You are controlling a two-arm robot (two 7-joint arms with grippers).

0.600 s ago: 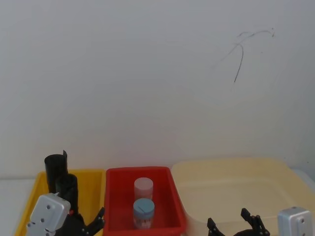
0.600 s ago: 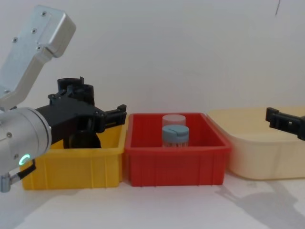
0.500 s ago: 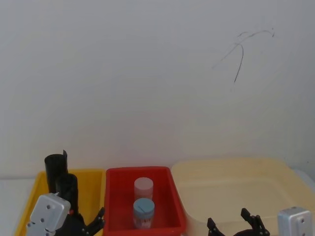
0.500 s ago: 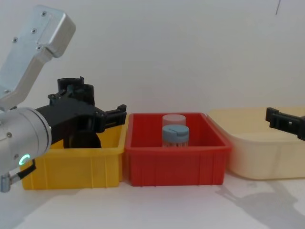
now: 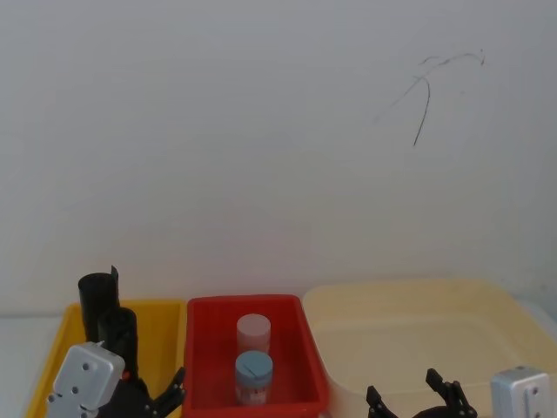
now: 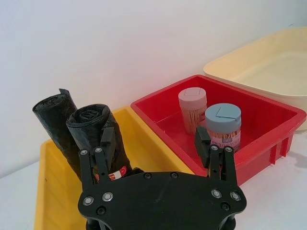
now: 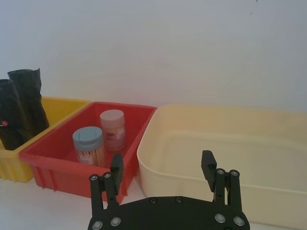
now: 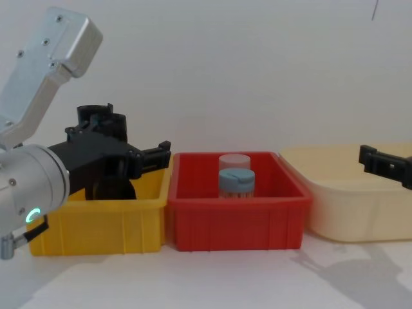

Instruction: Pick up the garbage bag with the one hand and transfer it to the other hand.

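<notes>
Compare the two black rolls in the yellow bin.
The labelled roll wears a red-and-white band low down; the plain roll shows none. The labelled roll's top is a neat coil; the plain roll's ends in a ragged flap. The labelled roll stands nearer the left gripper, the plain roll behind it. Both are black and stand in the yellow bin.

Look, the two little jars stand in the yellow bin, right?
No. The pink-lidded jar and blue-lidded jar stand in the red bin, seen in the left wrist view. The yellow bin holds the garbage bag and another black roll.
</notes>
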